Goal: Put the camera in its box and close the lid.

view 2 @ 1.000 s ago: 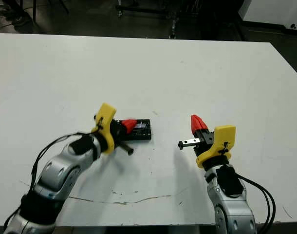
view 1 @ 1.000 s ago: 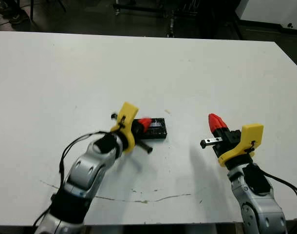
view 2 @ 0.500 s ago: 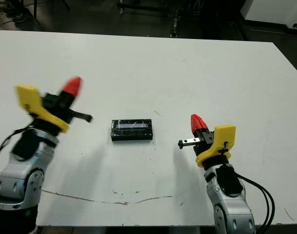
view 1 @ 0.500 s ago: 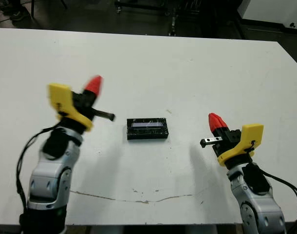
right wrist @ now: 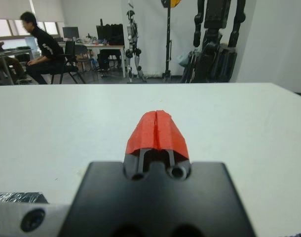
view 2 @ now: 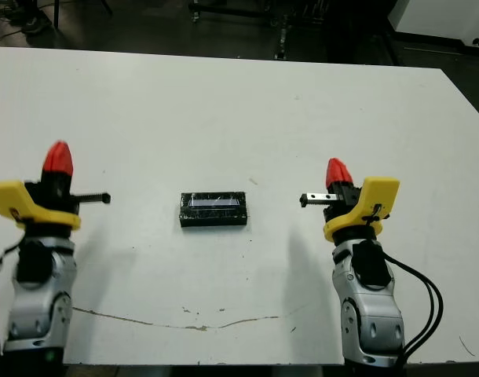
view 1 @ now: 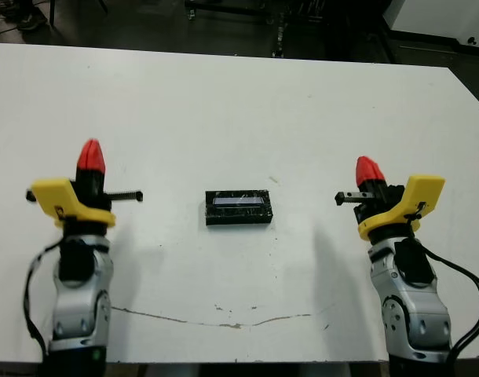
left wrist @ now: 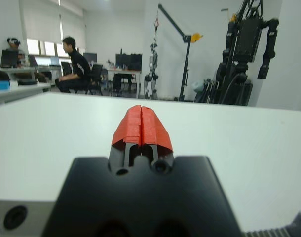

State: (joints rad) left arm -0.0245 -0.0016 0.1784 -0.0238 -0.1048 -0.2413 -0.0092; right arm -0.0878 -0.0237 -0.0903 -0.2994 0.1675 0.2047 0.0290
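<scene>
Both claws clenched, empty, clear of the closed box.
The left red-tipped gripper and right red-tipped gripper flank the flat glossy black rectangular lid, seated mid-bench on the white table, long axis running left-right, roughly equidistant; the camera is not visible.

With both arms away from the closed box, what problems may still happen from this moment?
1. The lid covers the box, so the camera cannot be seen; whether it lies properly inside cannot be checked.
2. Whether the lid is pressed fully down is not clear from above; it may sit only loosely and come off if touched.
3. The left gripper and right gripper are shut and apart from it, so nothing holds the lid; any re-pressing may push it across the table.
</scene>
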